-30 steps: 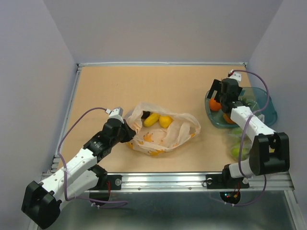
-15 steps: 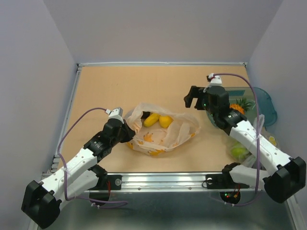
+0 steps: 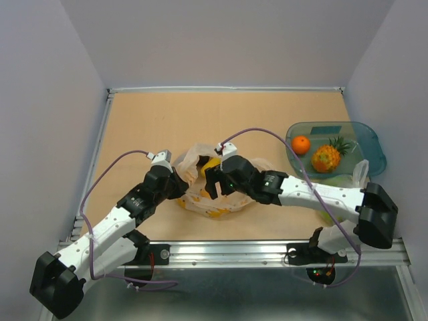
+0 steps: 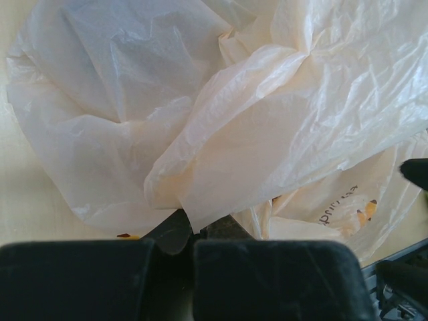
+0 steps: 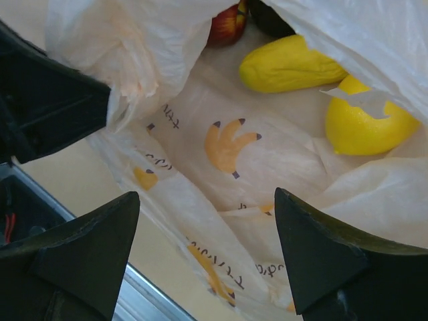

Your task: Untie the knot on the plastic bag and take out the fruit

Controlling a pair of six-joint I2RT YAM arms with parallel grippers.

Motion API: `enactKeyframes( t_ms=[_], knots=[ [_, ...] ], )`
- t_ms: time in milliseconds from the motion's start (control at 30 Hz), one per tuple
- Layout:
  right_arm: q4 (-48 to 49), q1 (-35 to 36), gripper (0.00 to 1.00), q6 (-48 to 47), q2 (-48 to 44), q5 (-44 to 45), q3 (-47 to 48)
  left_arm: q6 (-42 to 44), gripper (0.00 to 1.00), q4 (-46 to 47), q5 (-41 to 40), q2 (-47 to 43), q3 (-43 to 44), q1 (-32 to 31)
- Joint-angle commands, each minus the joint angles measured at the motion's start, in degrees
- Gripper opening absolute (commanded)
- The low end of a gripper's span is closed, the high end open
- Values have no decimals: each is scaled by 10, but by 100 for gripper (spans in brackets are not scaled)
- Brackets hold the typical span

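Emptying part done: bag (image 3: 198, 199) open at centre, L gripper (image 3: 180, 186) clamped on its 9 o'clock rim. Orange (image 3: 301, 144), pineapple (image 3: 326, 158) in tray (image 3: 366, 132) at 2 o'clock. R gripper (image 3: 212, 182) spread wide, empty, over banana (image 5: 291, 63), lemon (image 5: 364, 120), apple (image 5: 227, 27) inside.

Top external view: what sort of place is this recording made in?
Most likely a lab test cell: plain white walls box in a tan table, the left arm and right arm are mounted at an aluminium rail, and a toy-like pineapple sits in a blue tray.
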Motion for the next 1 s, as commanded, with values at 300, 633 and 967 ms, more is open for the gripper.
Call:
enactKeyframes(
  t_ms=[300,633,967],
  knots=[
    [5,-11,82,-14,163,250,85,-3,0,6,-19,-19,-2,-23],
    [30,-61,82,-19,225,294,128,-4,0,3,-20,-37,1,-32],
    [50,-76,77,-3,287,265,135,-1,0,5,-8,-34,1,-37]
  ],
)
